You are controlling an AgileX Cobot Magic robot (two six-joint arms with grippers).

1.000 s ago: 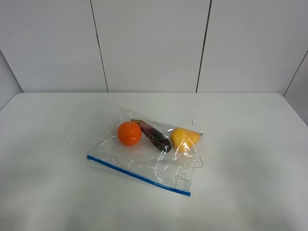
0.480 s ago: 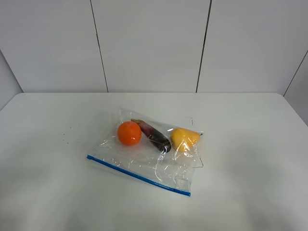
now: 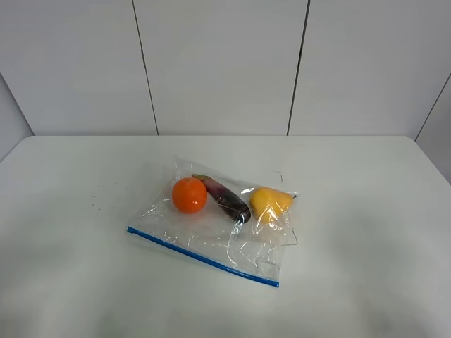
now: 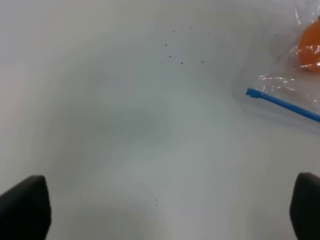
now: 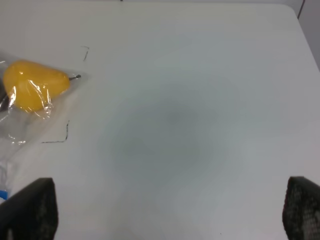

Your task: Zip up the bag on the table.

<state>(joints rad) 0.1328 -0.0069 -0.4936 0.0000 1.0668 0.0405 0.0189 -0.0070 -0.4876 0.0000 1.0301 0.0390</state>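
Note:
The clear crinkly bag point(image 3: 211, 236) lies flat in the middle of the white table point(image 3: 70, 282). Its blue zip strip point(image 3: 203, 257) runs along the near edge. An orange point(image 3: 189, 195), a purple eggplant point(image 3: 227, 199) and a yellow fruit point(image 3: 270, 203) show through it. Neither gripper shows in the exterior view. The left gripper point(image 4: 160, 210) is open, with dark fingertips point(image 4: 22, 207) wide apart over bare table. The strip's end point(image 4: 282, 102) and the orange point(image 4: 310, 40) lie off to one side. The right gripper point(image 5: 165, 210) is open and empty, with the yellow fruit point(image 5: 32, 90) to one side.
Small dark specks point(image 3: 99, 201) mark the table left of the bag and show in the left wrist view point(image 4: 180, 55). A grey panelled wall point(image 3: 218, 63) stands behind the table's far edge. The table's right corner point(image 5: 295, 10) shows in the right wrist view.

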